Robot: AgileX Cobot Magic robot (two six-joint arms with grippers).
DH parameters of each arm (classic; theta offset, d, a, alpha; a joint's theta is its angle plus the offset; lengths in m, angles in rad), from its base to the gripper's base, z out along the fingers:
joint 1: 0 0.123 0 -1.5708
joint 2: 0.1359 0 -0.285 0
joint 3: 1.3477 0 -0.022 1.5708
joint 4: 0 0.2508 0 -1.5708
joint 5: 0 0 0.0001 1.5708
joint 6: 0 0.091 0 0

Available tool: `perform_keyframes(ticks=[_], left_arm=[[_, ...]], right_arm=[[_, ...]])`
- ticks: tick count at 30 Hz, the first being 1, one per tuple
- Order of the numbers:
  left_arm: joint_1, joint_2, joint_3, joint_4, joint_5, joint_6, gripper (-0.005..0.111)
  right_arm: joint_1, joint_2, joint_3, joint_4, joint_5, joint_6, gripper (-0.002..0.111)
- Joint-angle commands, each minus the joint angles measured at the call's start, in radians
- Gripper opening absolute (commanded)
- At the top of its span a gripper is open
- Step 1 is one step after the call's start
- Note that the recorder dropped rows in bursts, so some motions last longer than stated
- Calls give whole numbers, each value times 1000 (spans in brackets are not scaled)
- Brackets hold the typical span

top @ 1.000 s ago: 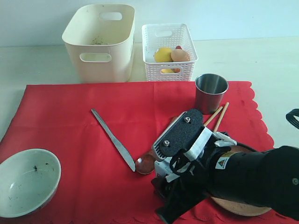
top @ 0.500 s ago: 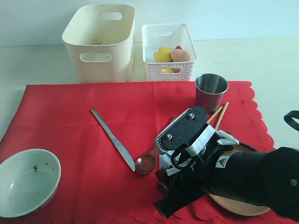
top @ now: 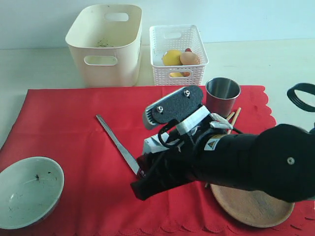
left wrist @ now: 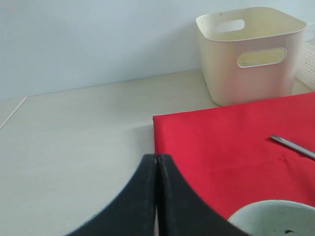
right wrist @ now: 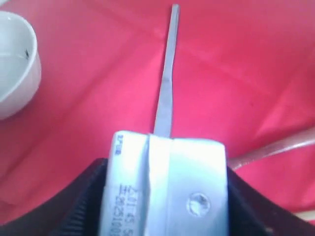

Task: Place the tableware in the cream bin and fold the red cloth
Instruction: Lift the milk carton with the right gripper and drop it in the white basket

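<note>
**Right arm.** My right gripper [right wrist: 165, 196] grasps the milk carton [right wrist: 133, 187] over the red cloth [top: 74, 123]. The silver table knife [top: 117, 142] lies flat on the cloth just beneath it, its handle angled toward the cream bin [top: 106, 44] at the tabletop's far edge.

**Left arm.** My left gripper [left wrist: 157, 196] is clenched and empty over bare tabletop beside the cloth's edge.
</note>
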Motion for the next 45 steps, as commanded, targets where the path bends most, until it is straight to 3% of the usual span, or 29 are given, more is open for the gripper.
perform_keyframes(ticks=[1, 7, 13, 23, 30, 45], left_arm=[[2, -7, 3, 0, -7, -6, 0], [2, -7, 3, 0, -7, -6, 0], [2, -7, 3, 0, -7, -6, 0], [2, -7, 3, 0, -7, -6, 0], [2, -7, 3, 0, -7, -6, 0], [2, -7, 3, 0, -7, -6, 0]], right_arm=[[2, -3, -70, -11, -22, 1, 0], [0, -3, -119, -11, -68, -112, 0], [-19, -3, -126, -5, -267, -137, 0], [-271, 2, -260, 0, -239, -189, 0], [-454, 113, -432, -11, -61, -251, 0], [-574, 573, -900, -11, -82, -294, 0]])
